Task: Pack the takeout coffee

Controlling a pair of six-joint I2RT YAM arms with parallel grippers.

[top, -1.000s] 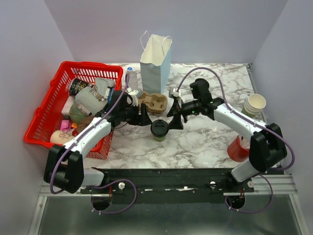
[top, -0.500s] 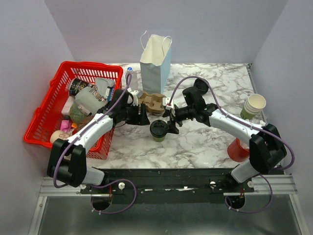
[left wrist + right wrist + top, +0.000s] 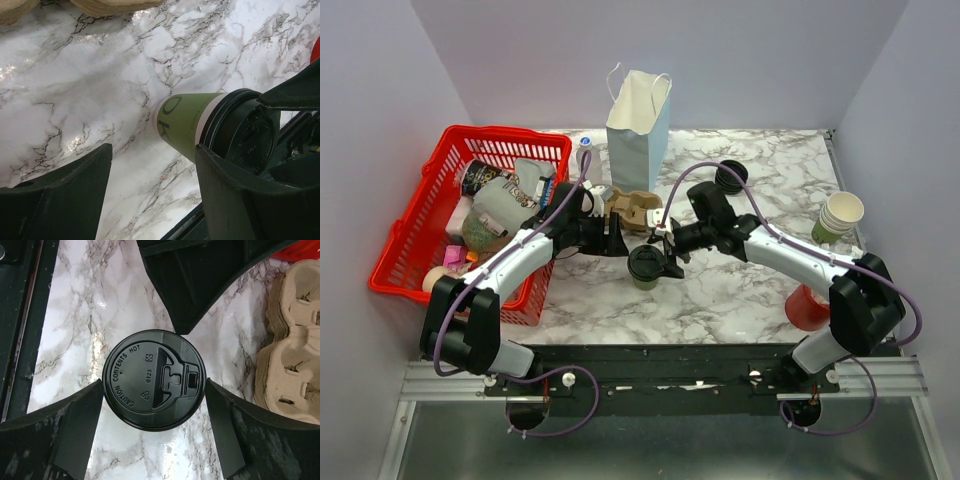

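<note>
Top external view, left to right: a red plastic mesh basket point(image 3: 505, 131) of crumpled packets sits on the veined marble table point(image 3: 740, 290). The left gripper point(image 3: 618, 242) hangs with its fingers spread, empty, just left of the takeout coffee point(image 3: 646, 263). The cup stands upright at centre, olive paper under a glossy round black lid. Behind it are a pale paper bag point(image 3: 638, 135) and a moulded pulp cup carrier point(image 3: 635, 210). The right gripper point(image 3: 665, 250) straddles the lid, jaws wide; contact is unclear. Farther right lie a stack of black lids point(image 3: 731, 177), stacked green cups point(image 3: 840, 215) and a red cup point(image 3: 808, 305).
</note>
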